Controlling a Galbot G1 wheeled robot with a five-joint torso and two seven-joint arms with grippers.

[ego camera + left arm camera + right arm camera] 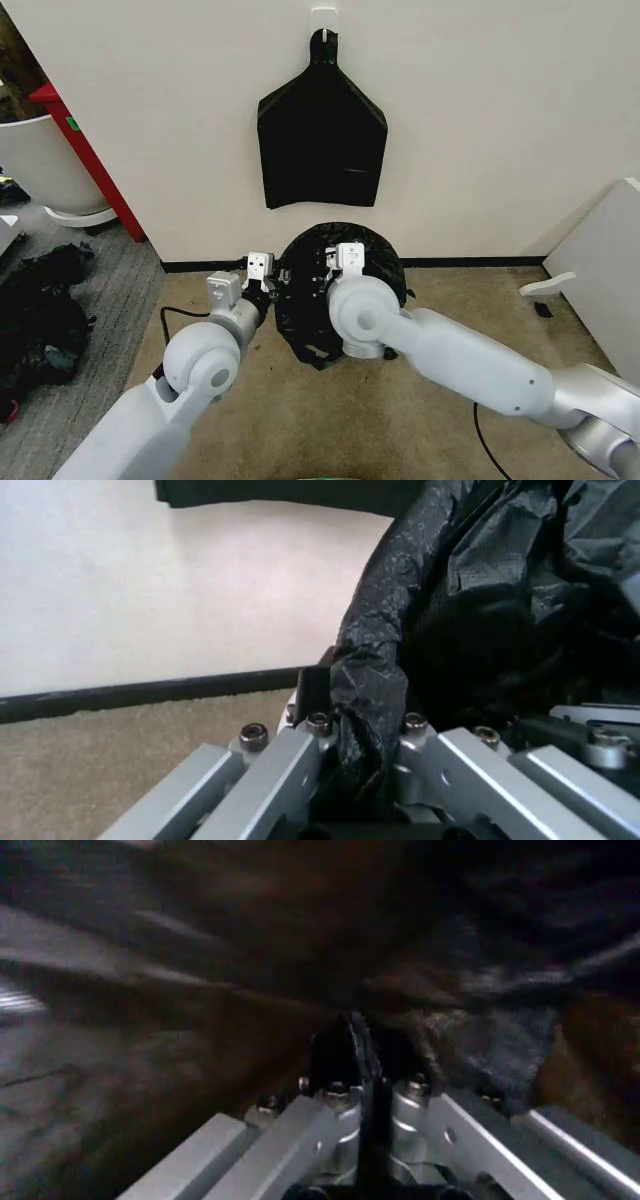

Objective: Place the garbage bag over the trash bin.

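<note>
Both grippers work at the garbage bag (340, 270), which hangs from them above the carpet near the wall. The left gripper (272, 285) sits at the bag's left edge, and in its wrist view the left gripper (358, 724) has its jaws pressed together on a bunched fold of the garbage bag (480, 592), the plastic running down between the metal links. The right gripper (335, 268) reaches into the bag's top, just beside the left one. Its wrist view shows the right gripper (360, 1046) with its fingers brought together, a thin dark layer of the garbage bag (480, 990) pinched between them. Beyond both grippers, higher on the wall, hangs a flat black bag bunch (322, 140).
</note>
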